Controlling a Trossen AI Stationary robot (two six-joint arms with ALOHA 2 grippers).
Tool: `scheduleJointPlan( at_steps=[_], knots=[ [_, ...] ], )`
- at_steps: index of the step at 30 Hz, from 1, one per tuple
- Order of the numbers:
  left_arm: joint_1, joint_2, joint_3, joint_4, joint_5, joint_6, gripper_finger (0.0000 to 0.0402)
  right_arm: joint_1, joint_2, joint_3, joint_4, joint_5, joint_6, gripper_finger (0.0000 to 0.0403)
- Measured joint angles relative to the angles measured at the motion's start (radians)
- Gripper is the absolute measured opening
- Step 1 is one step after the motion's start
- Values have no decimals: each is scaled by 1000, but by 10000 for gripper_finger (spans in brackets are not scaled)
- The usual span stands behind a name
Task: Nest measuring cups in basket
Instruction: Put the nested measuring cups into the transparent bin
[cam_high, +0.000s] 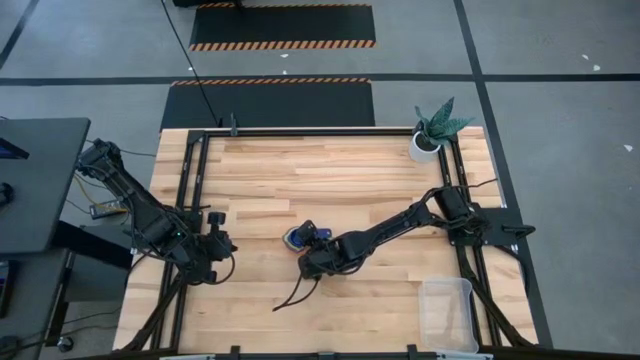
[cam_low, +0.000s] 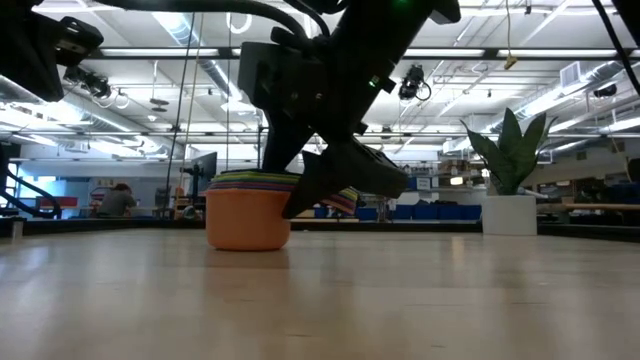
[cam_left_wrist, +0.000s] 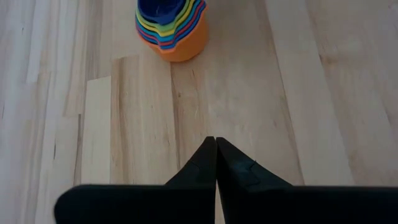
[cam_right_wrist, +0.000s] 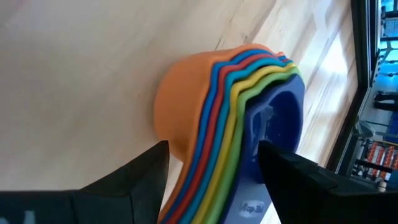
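The measuring cups (cam_high: 298, 237) stand nested in one stack on the table's middle, orange outermost and dark blue innermost, with the orange cup's base on the wood (cam_low: 247, 228). My right gripper (cam_right_wrist: 212, 148) is open at the stack's near-right side (cam_high: 312, 252), one finger on each side of the stacked handles. My left gripper (cam_high: 222, 243) is shut and hovers left of the stack, which shows ahead of it (cam_left_wrist: 171, 28). The clear basket (cam_high: 445, 284) sits at the table's near right corner. My right gripper has its open fingers on either side of the stacked handles (cam_right_wrist: 249, 193), coming slanting down from the table's right. Whether the fingers (cam_right_wrist: 146, 171) touch the handles I cannot tell. The stack rests upright on the table.
A white plant pot (cam_high: 425, 145) with a green plant stands at the far right corner, also seen in the low view (cam_low: 510, 213). Black rails run along the table's left, right and far edges. Bare wood lies between the stack and the basket.
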Motion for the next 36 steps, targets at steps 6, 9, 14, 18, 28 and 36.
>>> scheduleJointPlan(
  at_steps=[6,9,14,18,28,36],
  knots=[
    [0,0,0,0,0,0,7,0,0,0,4,-1,0,252],
    [0,0,0,0,0,0,7,0,0,0,19,-13,1,252],
    [0,0,0,0,0,0,7,1,0,0,32,-93,1,252],
    [0,0,0,0,0,0,7,1,0,0,33,-153,1,252],
    [0,0,0,0,0,0,7,0,0,1,35,-178,4,252],
    [0,0,0,0,0,0,7,-7,-1,-7,44,-182,3,252]
  ],
)
